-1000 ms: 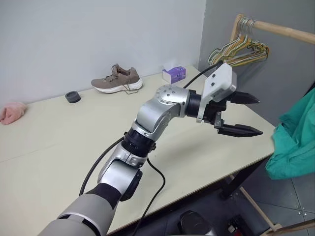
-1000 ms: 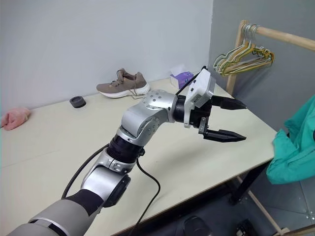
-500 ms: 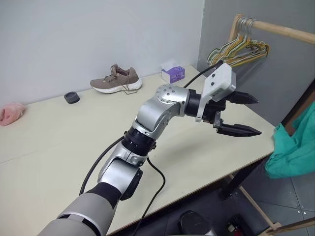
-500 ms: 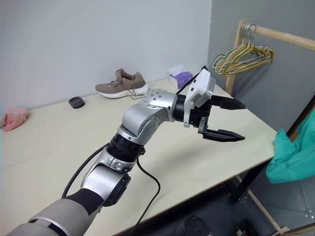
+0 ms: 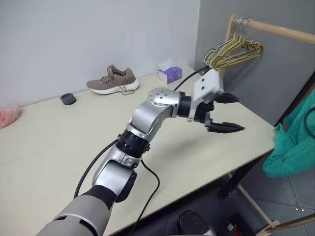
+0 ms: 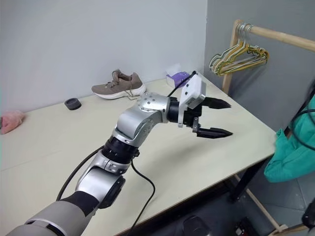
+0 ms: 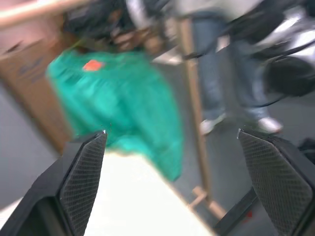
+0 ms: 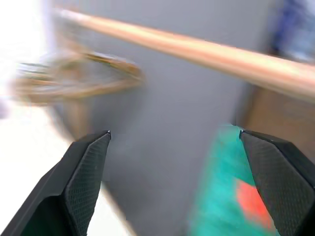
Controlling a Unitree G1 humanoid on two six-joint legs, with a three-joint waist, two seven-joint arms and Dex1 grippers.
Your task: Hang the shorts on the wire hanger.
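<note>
Currently the left pincer hovers with fingers apart above the beige counter, the right pincer likewise apart, while the teal-green fabric shorts hang at three o'clock beyond the counter's edge.

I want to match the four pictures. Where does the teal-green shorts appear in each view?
Left eye view: the shorts hang at the right edge, past the table's corner.
Right eye view: same place at the right edge.
Left wrist view: upper left, with an orange-red patch.
Right wrist view: lower right.
Shared landmark: the wooden rail.
</note>
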